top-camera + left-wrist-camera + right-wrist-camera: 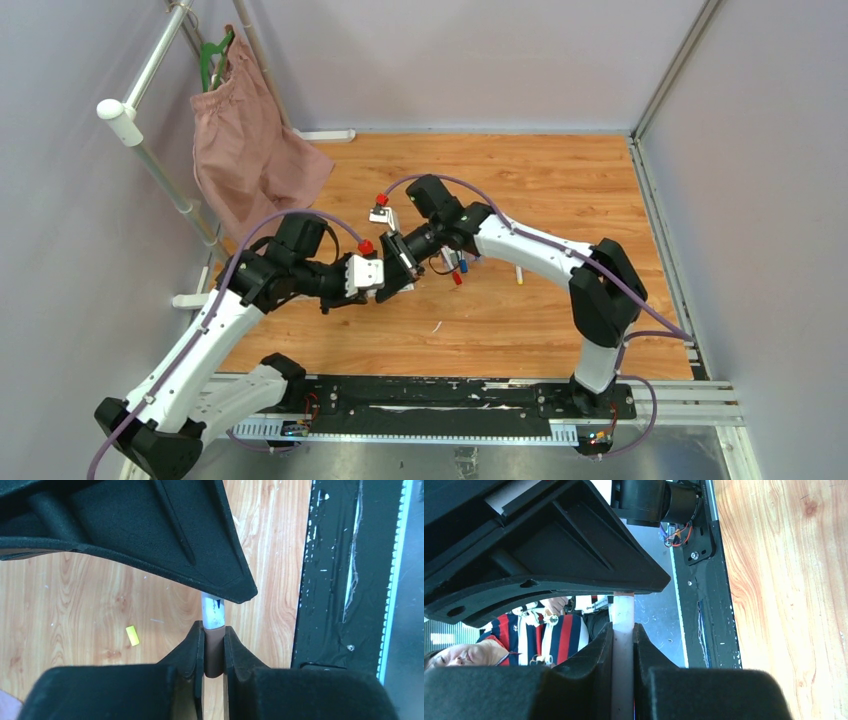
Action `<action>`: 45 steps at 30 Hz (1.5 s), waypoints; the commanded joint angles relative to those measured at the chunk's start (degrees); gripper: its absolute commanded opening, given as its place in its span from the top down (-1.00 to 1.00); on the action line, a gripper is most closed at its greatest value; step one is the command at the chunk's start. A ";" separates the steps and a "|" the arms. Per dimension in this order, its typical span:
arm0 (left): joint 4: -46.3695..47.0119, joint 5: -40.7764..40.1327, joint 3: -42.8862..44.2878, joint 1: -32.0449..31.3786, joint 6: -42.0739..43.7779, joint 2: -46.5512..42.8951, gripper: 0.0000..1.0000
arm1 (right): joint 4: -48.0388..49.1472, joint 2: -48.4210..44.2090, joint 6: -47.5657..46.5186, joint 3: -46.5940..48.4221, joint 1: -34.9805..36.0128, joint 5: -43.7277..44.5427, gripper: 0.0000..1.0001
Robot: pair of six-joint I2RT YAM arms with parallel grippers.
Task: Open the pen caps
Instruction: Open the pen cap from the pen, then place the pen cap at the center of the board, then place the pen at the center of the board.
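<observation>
My two grippers meet above the middle of the wooden table, both holding one pen. In the left wrist view my left gripper is shut on a brown pen cap. The white pen barrel comes out of that cap and runs up under the right gripper's black finger. In the right wrist view my right gripper is shut on the white barrel. From above, the left gripper and right gripper stand tip to tip. More pens with red and blue caps lie just right of them.
A small yellow piece lies on the wood to the left of the held pen. A white pen lies further right. A pink cloth hangs on a rack at the back left. The black base rail runs along the near edge.
</observation>
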 commanded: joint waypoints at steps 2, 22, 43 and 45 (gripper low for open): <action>-1.71 2.06 1.45 -0.27 2.29 -0.08 1.00 | 5.09 -5.05 2.46 -6.63 -2.00 -1.98 1.00; -0.12 -17.98 2.98 -0.32 7.59 6.82 1.00 | -8.58 -19.89 -7.72 -24.52 -14.08 9.74 1.00; 37.38 -28.36 -2.31 -0.32 -15.25 37.13 1.00 | -10.32 -41.94 -2.96 -36.17 -28.38 85.09 1.00; 38.16 -29.07 -2.43 -0.32 -15.61 38.53 1.00 | -8.96 -39.41 -2.85 -36.33 -29.20 85.02 0.81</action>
